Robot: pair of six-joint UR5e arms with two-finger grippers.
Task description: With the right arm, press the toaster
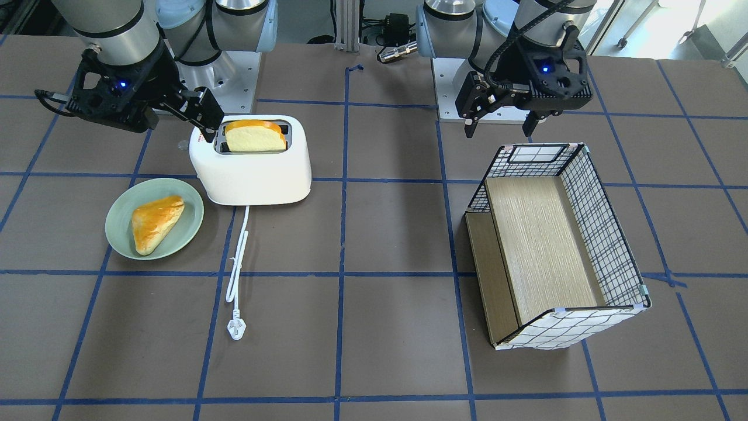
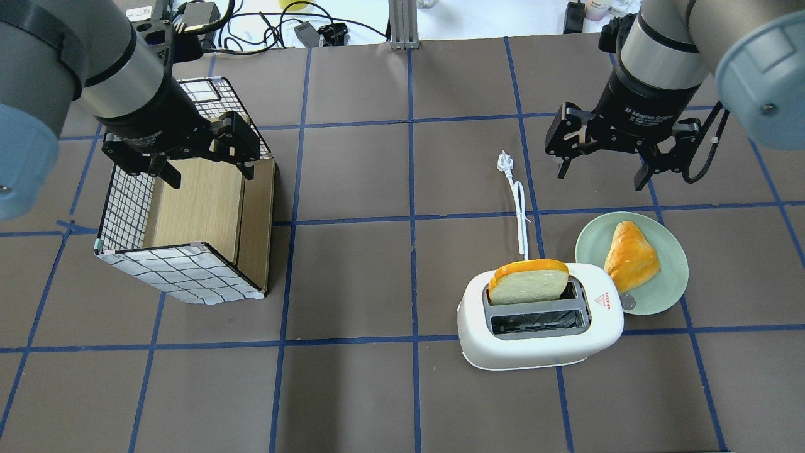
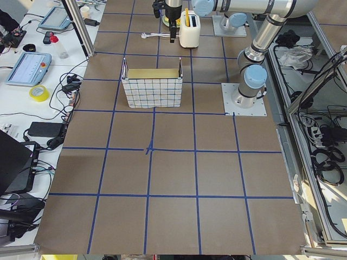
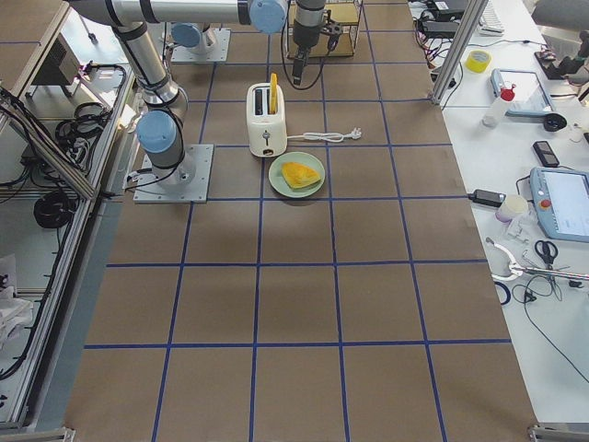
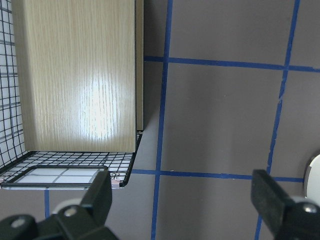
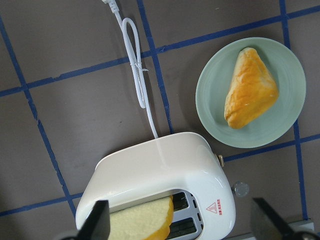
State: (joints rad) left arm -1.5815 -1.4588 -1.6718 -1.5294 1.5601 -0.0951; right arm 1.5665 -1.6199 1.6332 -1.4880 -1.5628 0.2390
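Observation:
The white toaster stands on the robot's right side of the table, with a bread slice upright in one slot; it also shows in the front view and in the right wrist view. Its red triangle mark faces the green plate. My right gripper hangs open and empty, high above the table near the toaster and plate and clear of both. My left gripper hangs open and empty over the basket.
The plate holds an orange pastry right beside the toaster. The toaster's white cord runs away from the robot to a loose plug. The wire basket with a wooden floor stands on the robot's left side.

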